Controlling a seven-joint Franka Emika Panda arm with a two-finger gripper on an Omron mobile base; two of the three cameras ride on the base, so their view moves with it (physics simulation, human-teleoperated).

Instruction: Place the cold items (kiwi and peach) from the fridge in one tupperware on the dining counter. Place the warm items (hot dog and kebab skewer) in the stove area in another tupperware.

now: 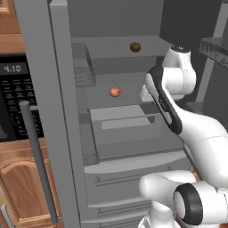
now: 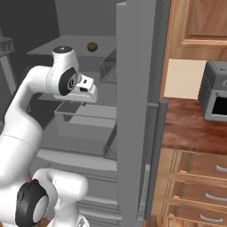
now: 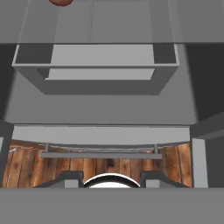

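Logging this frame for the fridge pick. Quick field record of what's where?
fridge: open, door handle at left of the left base view
kiwi: on upper shelf
peach: on shelf below the kiwi
drawer: open grey bin below the peach's shelf
gripper: inside the fridge opening, holding nothing, apart from both fruits
microwave: left of fridge

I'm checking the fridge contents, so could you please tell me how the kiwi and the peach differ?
The kiwi is dark olive-brown and oval; the peach is orange-red and round. The kiwi lies on a higher fridge shelf, the peach on the one below, further left in the left base view. Both are small, similar-sized and untouched.
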